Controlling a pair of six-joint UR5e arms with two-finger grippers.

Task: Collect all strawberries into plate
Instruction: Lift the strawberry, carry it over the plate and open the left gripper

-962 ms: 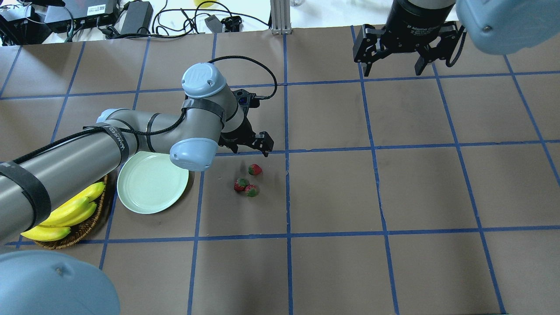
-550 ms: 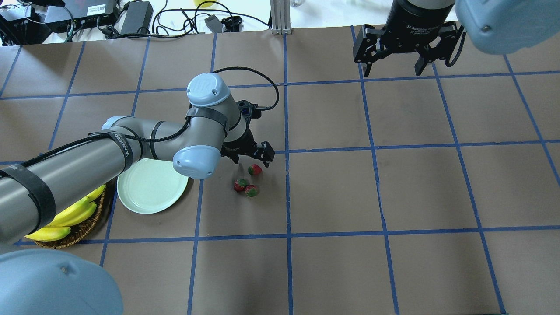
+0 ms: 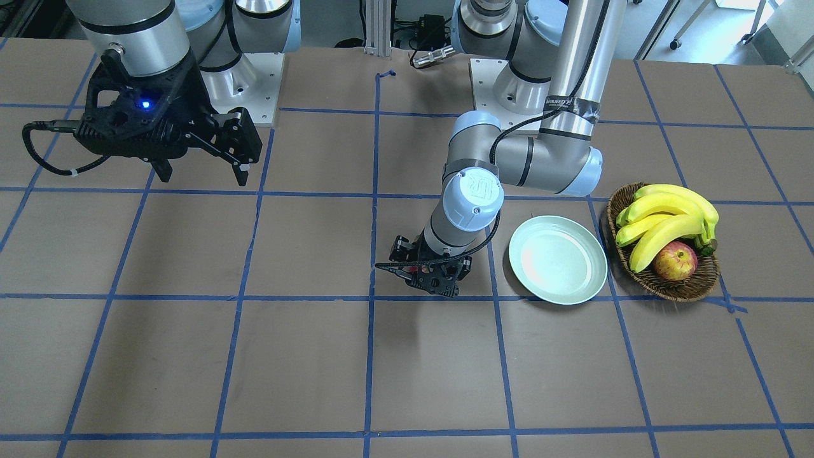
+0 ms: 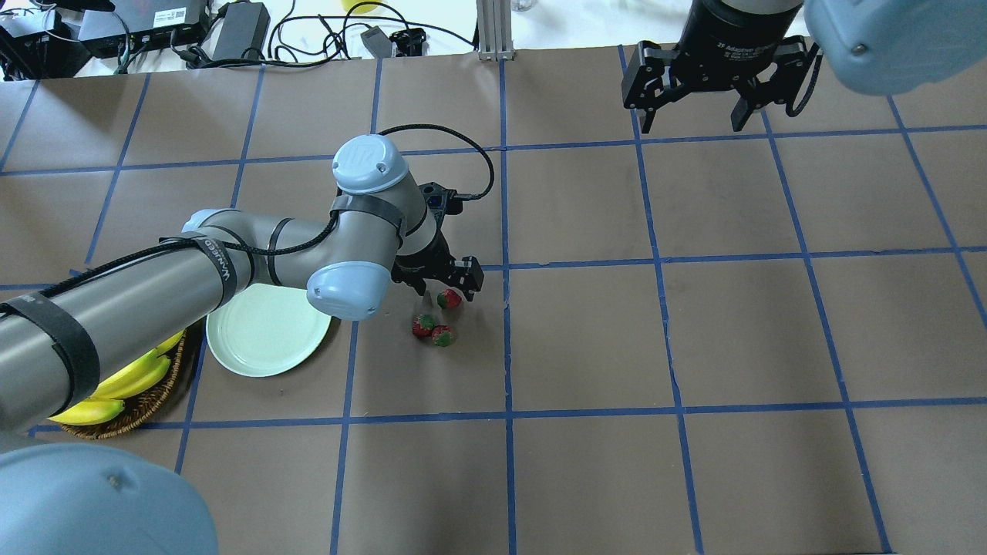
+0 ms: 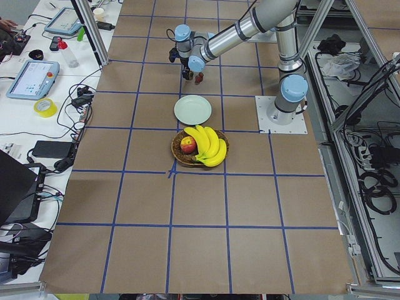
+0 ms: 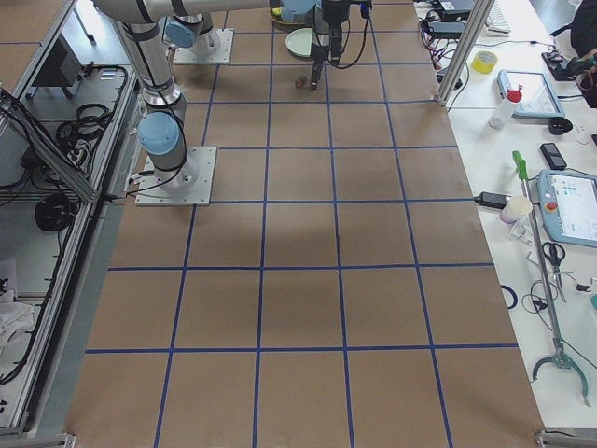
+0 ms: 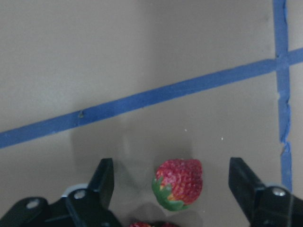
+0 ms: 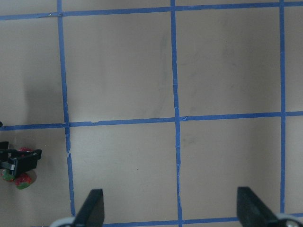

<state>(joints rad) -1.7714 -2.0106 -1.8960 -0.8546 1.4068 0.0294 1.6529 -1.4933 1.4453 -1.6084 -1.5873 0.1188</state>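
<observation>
A brown wicker basket [image 3: 668, 294] is set near one end of the bench [image 3: 305, 369], which is covered in brown paper and marked into squares with blue tape [image 3: 191, 191]. A bunch of yellow bananas [image 3: 664, 213] is laid across the basket, and a red-yellow apple [image 3: 675, 261] is tucked against them on the side nearer the front-facing camera. Beyond the bench's far edge, black power bricks [image 4: 240, 29] and tangled cables [image 4: 308, 35] are seen beside an aluminium post [image 4: 493, 29], while a yellow tape roll [image 5: 45, 107] and light blue tablets [image 5: 32, 79] are laid out on a white side table [image 5: 15, 122].
</observation>
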